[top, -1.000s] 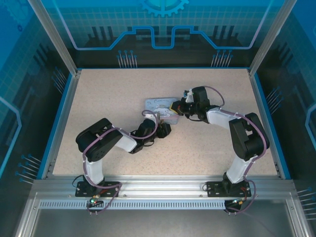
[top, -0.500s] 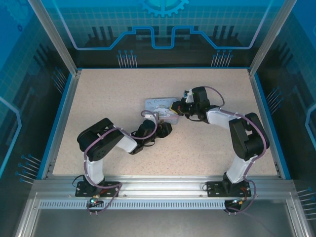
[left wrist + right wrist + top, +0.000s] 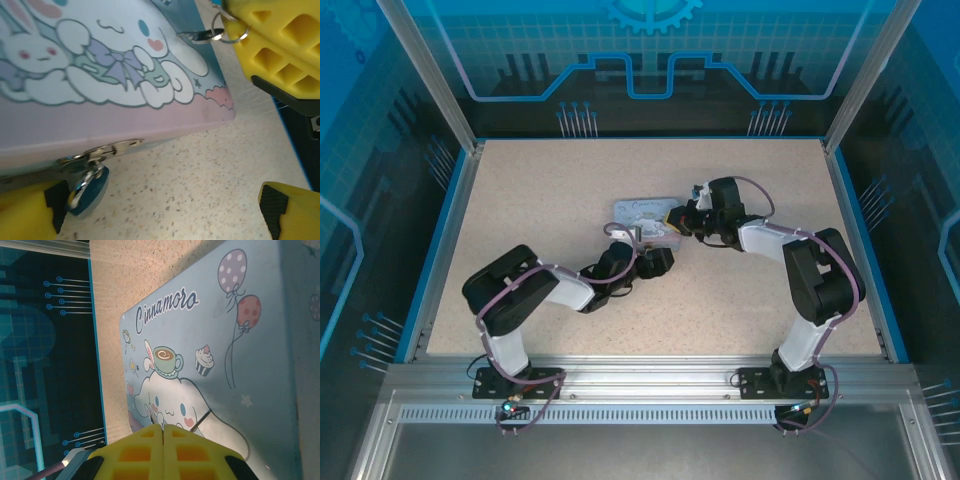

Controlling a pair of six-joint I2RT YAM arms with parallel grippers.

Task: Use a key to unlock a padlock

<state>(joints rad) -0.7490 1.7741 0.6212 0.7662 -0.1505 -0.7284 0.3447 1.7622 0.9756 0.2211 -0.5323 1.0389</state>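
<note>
The right gripper (image 3: 162, 440) pinches the key (image 3: 200, 36), which lies flat over the tin (image 3: 100, 115) lid. The padlock (image 3: 86, 186) hangs low on the tin's side facing the bench's (image 3: 200, 175) near edge, just beside one finger of the spread left gripper (image 3: 159, 212). The key must come down there.

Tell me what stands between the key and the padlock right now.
The tin itself: the right gripper holds the key above its lid, while the padlock hangs from the hasp on the side wall, below the lid's edge.
</note>
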